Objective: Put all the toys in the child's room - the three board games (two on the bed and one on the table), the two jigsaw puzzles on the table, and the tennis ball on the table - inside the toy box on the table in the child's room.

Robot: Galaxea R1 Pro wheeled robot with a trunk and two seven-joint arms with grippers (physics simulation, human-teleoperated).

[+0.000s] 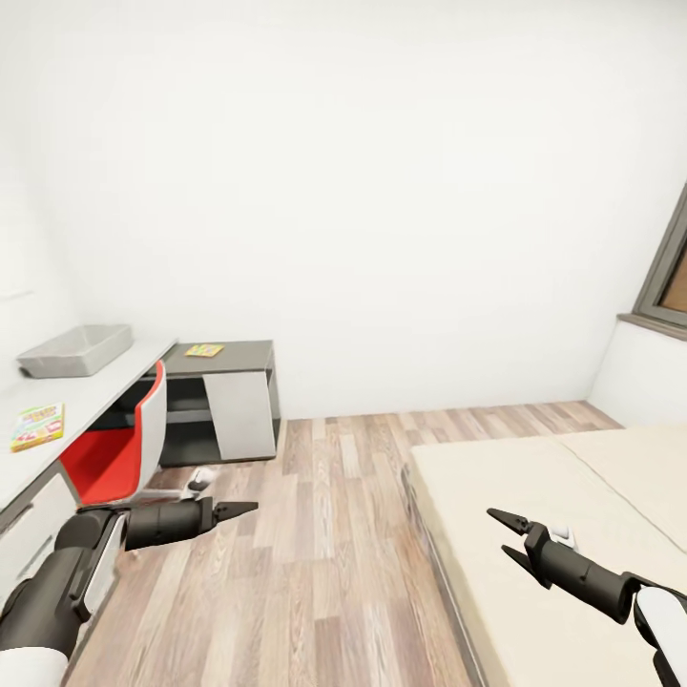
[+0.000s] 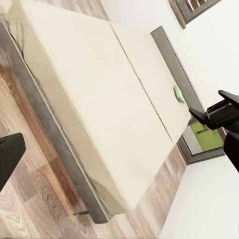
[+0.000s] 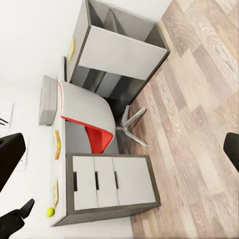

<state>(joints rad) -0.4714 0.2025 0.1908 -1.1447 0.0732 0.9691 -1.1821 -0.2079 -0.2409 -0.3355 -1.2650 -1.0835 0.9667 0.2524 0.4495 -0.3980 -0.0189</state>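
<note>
The light grey toy box (image 1: 74,350) sits on the pale top of the table (image 1: 95,396) at the far left. A mosaic jigsaw puzzle (image 1: 203,350) lies on the lower dark grey top. Nearer, a flat yellow-edged toy (image 1: 38,426) lies on the pale top; I cannot tell if it is a game or a puzzle. The tennis ball (image 3: 50,211) rests at the desk's near end. A small green flat thing (image 2: 177,93) lies on the bed (image 1: 534,496) near the headboard. My left gripper (image 1: 239,509) hangs open over the floor. My right gripper (image 1: 509,541) is open and empty above the mattress.
A red and white swivel chair (image 1: 119,448) is tucked under the desk, close to my left arm. A drawer unit (image 3: 112,181) sits under the desk's near end. Wood-plank floor (image 1: 324,534) runs between desk and bed. A dark-framed window (image 1: 673,277) is at the right.
</note>
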